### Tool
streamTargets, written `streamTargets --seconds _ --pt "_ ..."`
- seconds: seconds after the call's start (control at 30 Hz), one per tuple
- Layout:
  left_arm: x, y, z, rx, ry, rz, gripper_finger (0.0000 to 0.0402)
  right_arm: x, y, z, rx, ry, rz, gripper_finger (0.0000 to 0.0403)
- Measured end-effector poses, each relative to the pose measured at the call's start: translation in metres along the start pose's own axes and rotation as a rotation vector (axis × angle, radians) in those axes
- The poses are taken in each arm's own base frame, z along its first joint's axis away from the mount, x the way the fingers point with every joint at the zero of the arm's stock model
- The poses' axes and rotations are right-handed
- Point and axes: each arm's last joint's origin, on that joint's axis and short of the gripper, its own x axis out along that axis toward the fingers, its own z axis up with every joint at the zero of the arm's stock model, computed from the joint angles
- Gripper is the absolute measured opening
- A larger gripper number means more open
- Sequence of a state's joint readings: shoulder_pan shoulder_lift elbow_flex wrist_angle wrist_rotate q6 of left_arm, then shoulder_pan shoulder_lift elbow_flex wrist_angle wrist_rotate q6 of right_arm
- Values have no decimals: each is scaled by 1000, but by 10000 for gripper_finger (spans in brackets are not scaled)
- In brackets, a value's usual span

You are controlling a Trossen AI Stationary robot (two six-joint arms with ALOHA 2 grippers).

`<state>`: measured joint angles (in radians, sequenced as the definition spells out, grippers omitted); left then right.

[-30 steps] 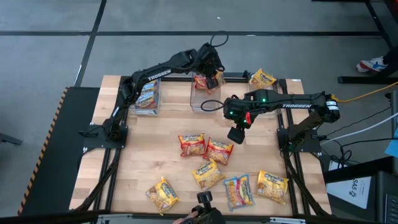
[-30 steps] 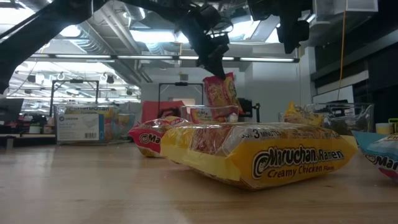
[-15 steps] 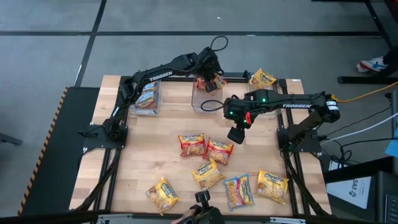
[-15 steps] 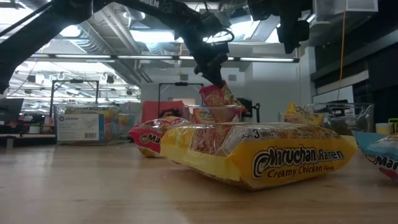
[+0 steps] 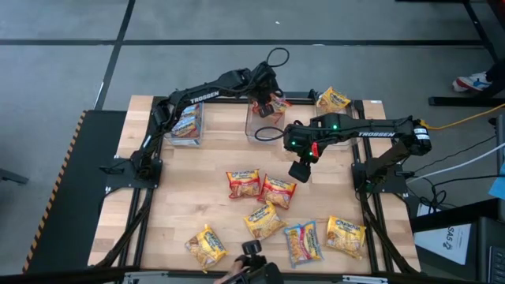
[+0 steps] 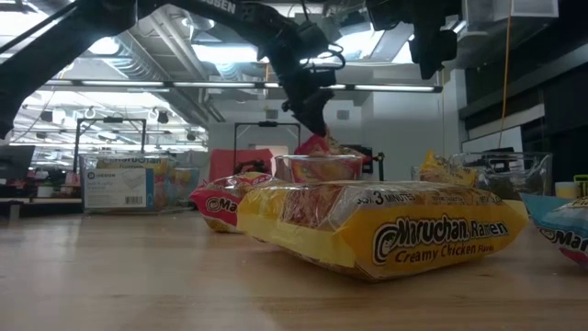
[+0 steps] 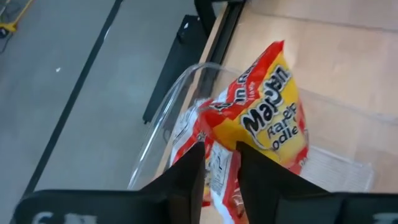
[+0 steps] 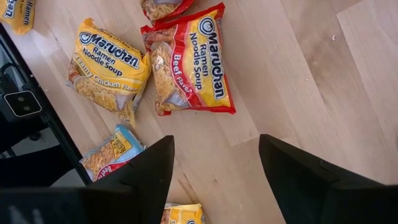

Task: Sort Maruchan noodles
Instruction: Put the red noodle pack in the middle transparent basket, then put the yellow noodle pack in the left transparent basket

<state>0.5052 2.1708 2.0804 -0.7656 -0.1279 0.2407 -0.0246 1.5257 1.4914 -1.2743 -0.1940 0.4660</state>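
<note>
Now the left pincer [image 7: 216,163], opening to let go of a red packet [image 7: 264,118], has lowered it into the middle bin [image 5: 254,130].

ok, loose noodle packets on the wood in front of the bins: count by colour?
red packets: 2
yellow packets: 3
blue packet: 1
Total: 6
Not counted: the red packet being let go by the left hand at the middle bin.

Bright ceiling lights [image 6: 230,51] glare behind the silhouetted arms; the wooden table [image 5: 197,197] is evenly lit with soft shadows; nearest yellow packet [image 6: 386,230] slightly blurred
</note>
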Motion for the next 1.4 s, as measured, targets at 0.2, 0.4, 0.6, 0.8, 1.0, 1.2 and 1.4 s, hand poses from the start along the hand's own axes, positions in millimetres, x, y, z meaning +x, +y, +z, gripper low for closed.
streamTargets --seconds 0.2,0.4,0.6,0.8,1.0,1.2,1.4 --pt "0 4 -7 -48 60 -6 101 0 0 0 0 1 1 241" --pt "1 6 -9 -55 84 16 108 0 0 0 0 1 1 241" --pt "-1 9 -10 -44 109 133 108 0 0 0 0 -1 -2 241" --pt "-33 18 -9 -34 190 243 108 0 -1 0 2 -12 -37 241" --pt "-101 6 -21 -83 431 35 107 0 -5 -6 11 44 -85 241" --pt "-156 -21 -25 -242 422 -252 105 -2 -9 -15 9 142 -127 241" --pt "-208 -66 -33 -154 362 -384 105 -3 -10 -31 81 264 -110 241"
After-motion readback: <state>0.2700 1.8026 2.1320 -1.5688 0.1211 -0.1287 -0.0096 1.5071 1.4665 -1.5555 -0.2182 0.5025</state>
